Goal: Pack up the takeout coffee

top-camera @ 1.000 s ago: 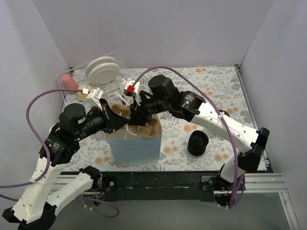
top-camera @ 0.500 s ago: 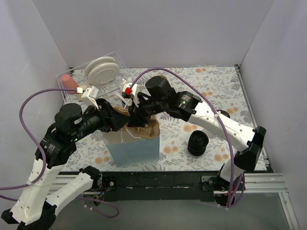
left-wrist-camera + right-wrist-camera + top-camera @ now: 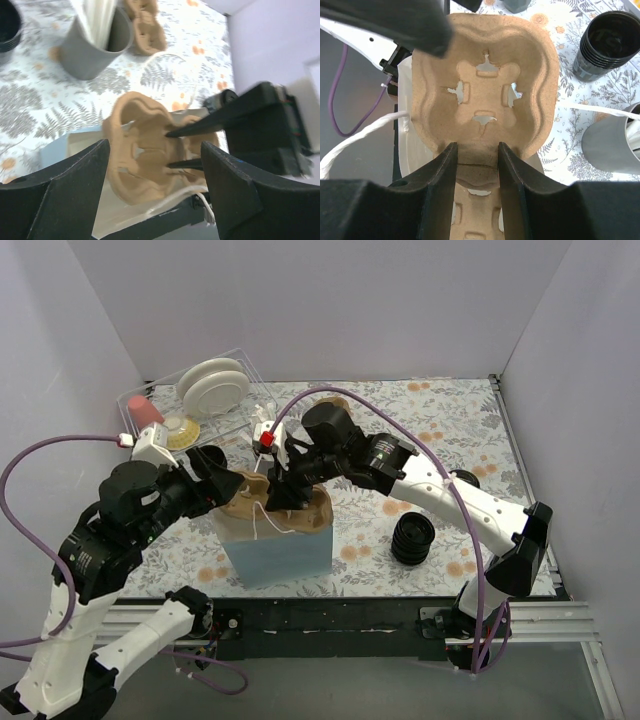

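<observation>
A brown pulp cup carrier (image 3: 290,505) lies across the open mouth of a light blue paper bag (image 3: 285,552). My right gripper (image 3: 476,167) is shut on the carrier's (image 3: 485,85) middle ridge from above. My left gripper (image 3: 155,200) stands open just left of the carrier (image 3: 142,145), its fingers touching nothing; from above the left gripper (image 3: 222,483) is at the bag's left edge. The takeout coffee is not clearly in view: a small dark round thing (image 3: 461,478) peeks out beside the right arm, and I cannot tell what it is.
A ribbed black stack (image 3: 413,537) stands right of the bag. A grey cup with white sticks (image 3: 92,47) and a second carrier (image 3: 145,25) stand behind the bag. A clear dish rack (image 3: 250,370) with plates and a pink cup is at the back left.
The left gripper has opened, let go of the carrier and drawn back to the left. The right gripper has kept its hold on the carrier over the bag.
</observation>
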### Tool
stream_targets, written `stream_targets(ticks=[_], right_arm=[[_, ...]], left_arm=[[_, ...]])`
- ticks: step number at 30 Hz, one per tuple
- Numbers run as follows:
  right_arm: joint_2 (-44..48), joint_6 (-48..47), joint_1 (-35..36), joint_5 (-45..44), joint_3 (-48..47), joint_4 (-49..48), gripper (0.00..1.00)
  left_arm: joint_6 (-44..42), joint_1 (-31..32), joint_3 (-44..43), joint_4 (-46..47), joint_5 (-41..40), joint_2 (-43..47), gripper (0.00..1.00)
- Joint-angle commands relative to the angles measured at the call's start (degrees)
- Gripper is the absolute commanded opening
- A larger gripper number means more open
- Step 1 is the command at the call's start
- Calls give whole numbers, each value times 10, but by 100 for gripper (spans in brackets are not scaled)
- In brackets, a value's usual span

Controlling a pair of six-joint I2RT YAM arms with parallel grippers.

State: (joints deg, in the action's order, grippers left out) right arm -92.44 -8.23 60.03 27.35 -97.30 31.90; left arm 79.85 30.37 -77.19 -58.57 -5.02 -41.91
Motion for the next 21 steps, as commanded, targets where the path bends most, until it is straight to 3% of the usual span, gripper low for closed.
stream_targets(ticks=[1, 8, 21], right_arm=[[14, -28, 4, 23, 13, -9, 19], [3, -56, 4, 24, 8, 10, 19], [-31, -101, 17, 20, 6, 55, 19]], left_arm=[[44, 0, -22, -66, -98, -12, 73], [95, 0, -30, -124, -151, -37, 73], [121, 0, -24, -133, -176, -92, 81]])
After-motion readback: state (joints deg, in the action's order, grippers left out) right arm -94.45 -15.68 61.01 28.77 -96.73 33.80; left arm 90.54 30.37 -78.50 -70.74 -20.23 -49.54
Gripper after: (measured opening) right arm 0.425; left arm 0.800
